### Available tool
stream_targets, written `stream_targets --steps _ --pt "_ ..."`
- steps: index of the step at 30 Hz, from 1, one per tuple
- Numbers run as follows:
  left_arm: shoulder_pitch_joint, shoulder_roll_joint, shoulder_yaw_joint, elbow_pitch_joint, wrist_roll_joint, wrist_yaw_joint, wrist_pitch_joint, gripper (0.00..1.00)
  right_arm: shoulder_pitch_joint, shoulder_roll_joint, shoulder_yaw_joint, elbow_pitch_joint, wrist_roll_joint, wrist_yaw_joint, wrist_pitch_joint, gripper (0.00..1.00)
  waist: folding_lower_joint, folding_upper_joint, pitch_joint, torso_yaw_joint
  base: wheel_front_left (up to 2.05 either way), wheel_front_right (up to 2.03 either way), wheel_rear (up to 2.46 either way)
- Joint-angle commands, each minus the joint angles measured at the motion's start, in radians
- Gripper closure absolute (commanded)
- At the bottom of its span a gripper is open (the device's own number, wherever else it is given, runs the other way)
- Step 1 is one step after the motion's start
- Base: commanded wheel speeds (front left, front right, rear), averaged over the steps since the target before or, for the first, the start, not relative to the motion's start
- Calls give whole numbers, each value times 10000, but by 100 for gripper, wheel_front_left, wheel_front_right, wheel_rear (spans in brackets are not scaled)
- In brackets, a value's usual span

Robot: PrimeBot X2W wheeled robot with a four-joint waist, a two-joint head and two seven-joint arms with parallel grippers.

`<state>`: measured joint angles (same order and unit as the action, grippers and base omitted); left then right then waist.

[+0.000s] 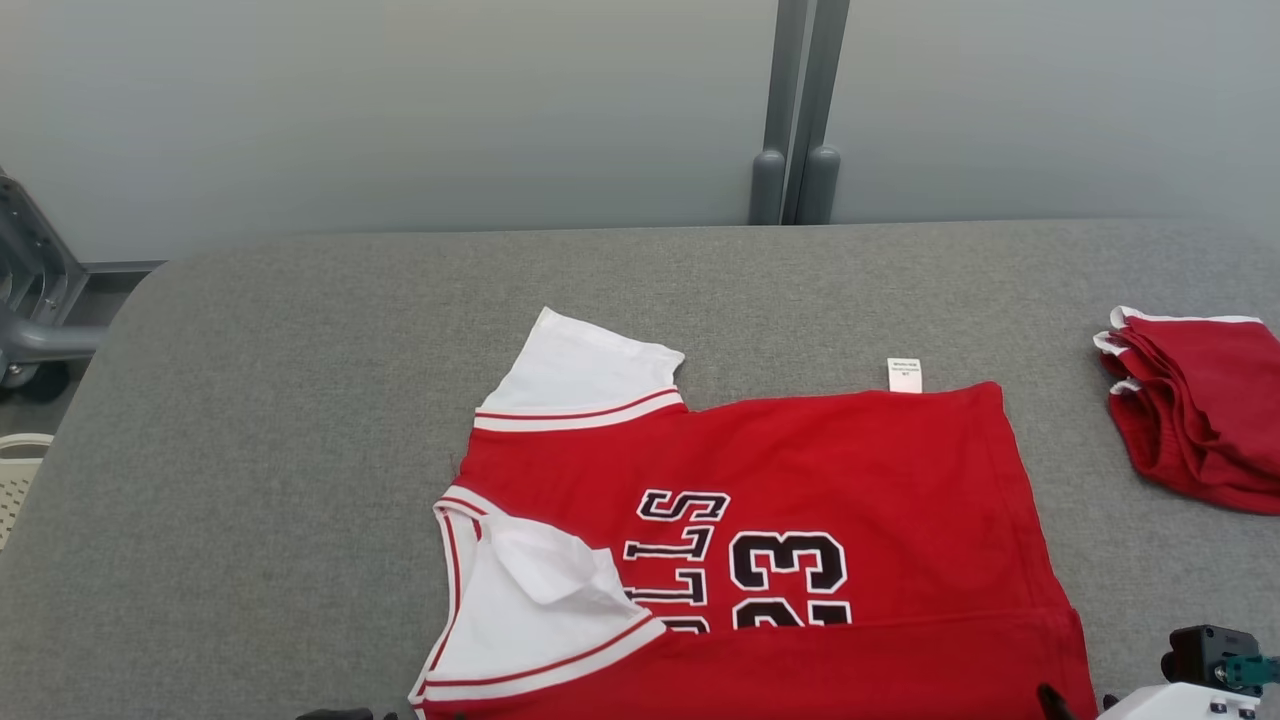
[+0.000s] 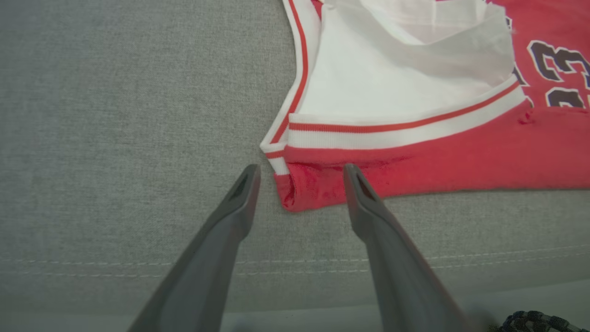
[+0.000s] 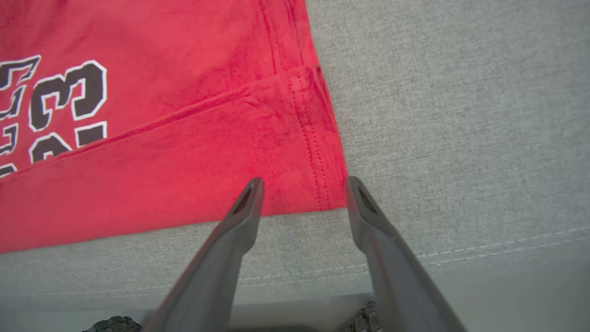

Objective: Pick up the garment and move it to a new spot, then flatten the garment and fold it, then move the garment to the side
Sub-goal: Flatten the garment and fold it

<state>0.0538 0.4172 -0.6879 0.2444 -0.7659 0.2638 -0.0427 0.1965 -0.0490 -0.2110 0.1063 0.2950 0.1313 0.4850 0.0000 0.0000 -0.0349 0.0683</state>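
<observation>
We count two garments. One is a red jersey (image 1: 800,450) of knit cloth with black, white-edged lettering and a "23". It lies spread near the middle of the near edge of the grey fabric-covered table (image 1: 300,400). The other is a small folded red garment (image 1: 1200,400) with white trim, well apart at the table's right edge. The jersey has two white sleeves (image 1: 580,370) with red-striped cuffs, and one white label (image 1: 905,375) sticks out at its far edge.

There are two grippers, each with two dark fingers. The left gripper (image 2: 300,169) stands spread wide and grips nothing, with the jersey's near left corner lying between its fingertips. The right gripper (image 3: 304,180) is likewise spread and empty, over the near right corner by the stitched hem.

The wrist views show these corners and a seam line along the table's edge. The head view shows most of the jersey, its near edge turned up over the lower part of the print. Beyond the table, that view shows a pale grey wall (image 1: 400,100), two grey upright posts (image 1: 805,100) and a grey metal frame (image 1: 30,290) on the left.
</observation>
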Motion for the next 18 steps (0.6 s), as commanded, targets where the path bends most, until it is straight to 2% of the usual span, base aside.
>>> stream_targets --steps 1,4,8,14,18 --pt "-211 -34 57 78 148 -21 -220 0 66 -32 21 -23 -81 -11 -183 0 0 0 -23 19 0 0 0" --pt "-320 -102 180 163 156 -23 -515 0 39 -33 -21 -56 -139 -11 -499 0 0 0 -46 51 0 0 0" --pt "-588 -94 549 158 375 83 -1428 0 -44 -32 111 -105 -200 -11 -1217 0 0 0 -155 141 0 0 0" --pt "-932 -200 1264 253 550 198 -2089 0 -630 -21 778 -364 -29 -8 -2938 0 0 0 -374 94 0 0 0" --pt "-1118 -334 1790 106 731 -69 -2220 0 -1072 -30 1175 -199 43 -8 -3874 0 0 0 -536 104 0 0 0"
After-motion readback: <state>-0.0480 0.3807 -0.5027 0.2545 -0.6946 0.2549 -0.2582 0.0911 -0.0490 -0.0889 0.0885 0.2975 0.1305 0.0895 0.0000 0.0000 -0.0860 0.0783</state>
